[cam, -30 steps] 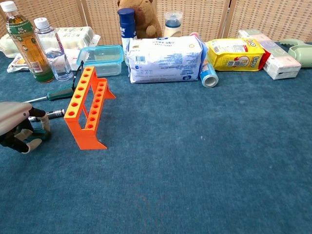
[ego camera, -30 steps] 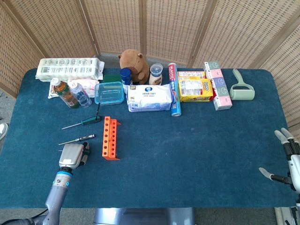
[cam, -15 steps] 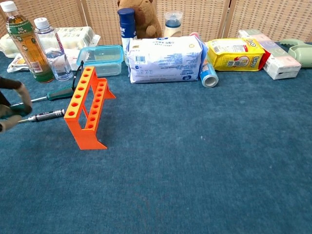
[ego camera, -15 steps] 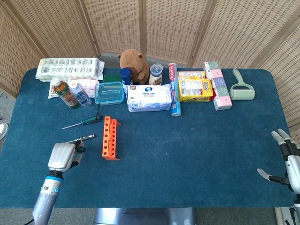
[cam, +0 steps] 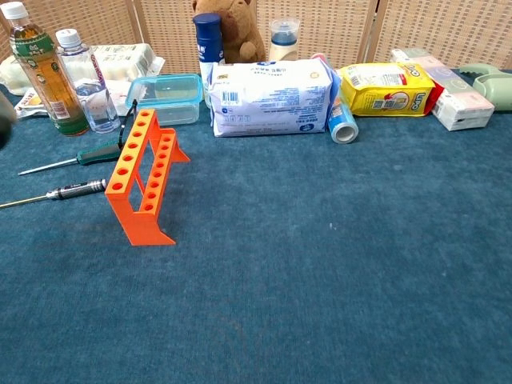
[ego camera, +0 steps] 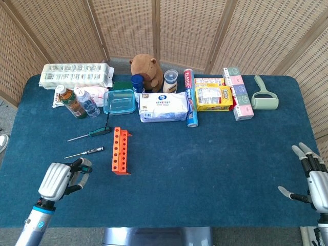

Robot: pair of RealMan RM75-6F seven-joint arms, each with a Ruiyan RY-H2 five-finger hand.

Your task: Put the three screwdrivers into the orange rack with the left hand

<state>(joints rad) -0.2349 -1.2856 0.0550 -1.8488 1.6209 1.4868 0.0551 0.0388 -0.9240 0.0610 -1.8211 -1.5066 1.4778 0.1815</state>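
The orange rack [ego camera: 121, 151] [cam: 144, 180] stands left of centre with nothing in its holes. A green-handled screwdriver [ego camera: 97, 131] [cam: 100, 152] and a black-handled screwdriver [ego camera: 84, 152] [cam: 72, 190] lie on the cloth left of it. A thin dark cord loop lies between the rack and the blue-lidded box. My left hand [ego camera: 64, 177] hovers near the front edge, below and left of the black-handled one. Its fingers are loosely curled, the thumb stands apart, and it holds another green-handled screwdriver. My right hand [ego camera: 310, 179] is spread at the far right edge.
Along the back stand two bottles [cam: 48, 68], a blue-lidded box [ego camera: 119, 101], a white wipes pack [cam: 268, 96], a plush toy [ego camera: 146, 69], a yellow packet [cam: 384, 86], boxes and a lint roller [ego camera: 265, 97]. Blue cloth [ego camera: 215, 164] covers the table.
My left hand has pulled back from the black-handled screwdriver toward the front left and risen, leaving the chest view almost entirely. The screwdriver stays on the cloth. The right hand has drifted slightly.
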